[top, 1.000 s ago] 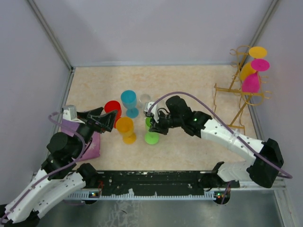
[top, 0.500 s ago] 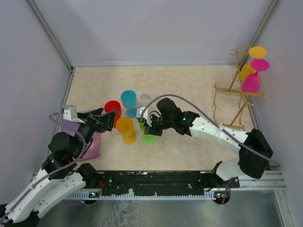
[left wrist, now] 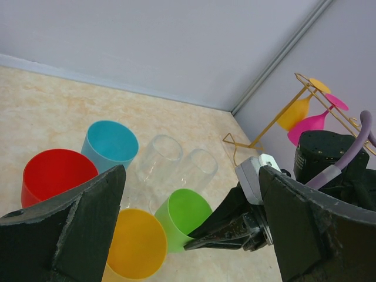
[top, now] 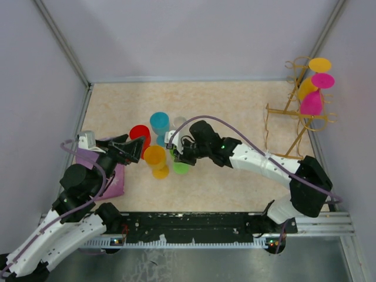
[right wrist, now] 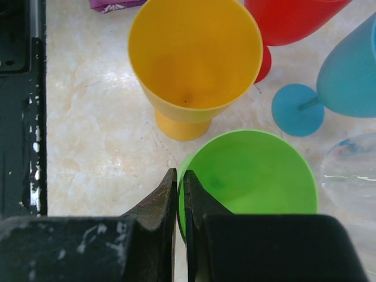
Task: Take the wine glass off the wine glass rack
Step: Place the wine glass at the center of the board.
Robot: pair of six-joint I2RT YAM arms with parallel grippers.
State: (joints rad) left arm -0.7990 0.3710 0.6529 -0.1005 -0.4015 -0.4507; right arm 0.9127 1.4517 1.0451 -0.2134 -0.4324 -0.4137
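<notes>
The gold wire wine glass rack [top: 292, 110] stands at the far right with an orange wine glass [top: 307, 89] and a magenta one [top: 311, 103] hanging on it; it also shows in the left wrist view, the rack [left wrist: 262, 134] at right. My right gripper [top: 176, 154] is shut on the rim of a green wine glass [top: 181, 167] mid-table, one finger inside the bowl and one outside. The right wrist view shows that grip [right wrist: 179, 174] on the green wine glass [right wrist: 252, 176]. My left gripper [top: 133, 147] is open and holds nothing.
Close to the green glass stand a yellow glass [top: 155, 158], a red one [top: 140, 135], a blue one [top: 160, 124] and a clear one [top: 179, 124]. A purple item [top: 112, 177] lies under the left arm. Grey walls close in the table on three sides.
My right arm has carried the green glass leftward, up beside the yellow glass. The left arm has not moved.
</notes>
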